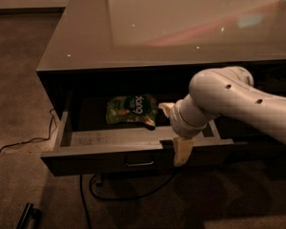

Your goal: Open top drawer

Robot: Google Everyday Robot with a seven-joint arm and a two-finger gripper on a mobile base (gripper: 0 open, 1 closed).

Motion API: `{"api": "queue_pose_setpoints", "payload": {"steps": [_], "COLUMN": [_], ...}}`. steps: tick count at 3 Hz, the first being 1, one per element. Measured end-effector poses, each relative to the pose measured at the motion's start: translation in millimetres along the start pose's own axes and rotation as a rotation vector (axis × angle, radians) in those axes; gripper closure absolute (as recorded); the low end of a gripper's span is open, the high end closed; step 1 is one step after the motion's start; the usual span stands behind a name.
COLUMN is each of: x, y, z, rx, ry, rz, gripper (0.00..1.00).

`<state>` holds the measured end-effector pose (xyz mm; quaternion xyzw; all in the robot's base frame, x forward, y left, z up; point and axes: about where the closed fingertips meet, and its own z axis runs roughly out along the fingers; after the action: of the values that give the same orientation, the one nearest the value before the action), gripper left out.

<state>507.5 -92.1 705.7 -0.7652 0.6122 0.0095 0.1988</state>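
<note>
The top drawer (86, 159) of the low dark cabinet stands pulled out, with its small loop pull (139, 162) at the centre of the front and its paler grey floor (109, 136) showing. My gripper (175, 130) is at the right part of the drawer front, pointing down. One pale finger (182, 151) hangs outside the front, and the other (166, 109) is inside the drawer. The fingers stand wide apart, astride the front's top edge. My white arm (238, 97) comes in from the right.
A green snack bag (132, 109) lies inside the drawer, close to the inner finger. The glossy cabinet top (181, 27) overhangs the back of the drawer. Cables (19, 144) run over the carpet at left and below the drawer. A dark bar (27, 216) lies at the lower left.
</note>
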Motion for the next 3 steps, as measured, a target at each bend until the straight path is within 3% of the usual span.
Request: {"api": "queue_pose_setpoints", "payload": {"steps": [2, 3], "x": [-4.1, 3.4], "y": [-40.6, -51.6], "z": [-20.2, -12.5], "rx": [0.07, 0.067], "ry": [0.04, 0.041], "rz": [-0.034, -0.029], "gripper": [0.42, 0.65]}}
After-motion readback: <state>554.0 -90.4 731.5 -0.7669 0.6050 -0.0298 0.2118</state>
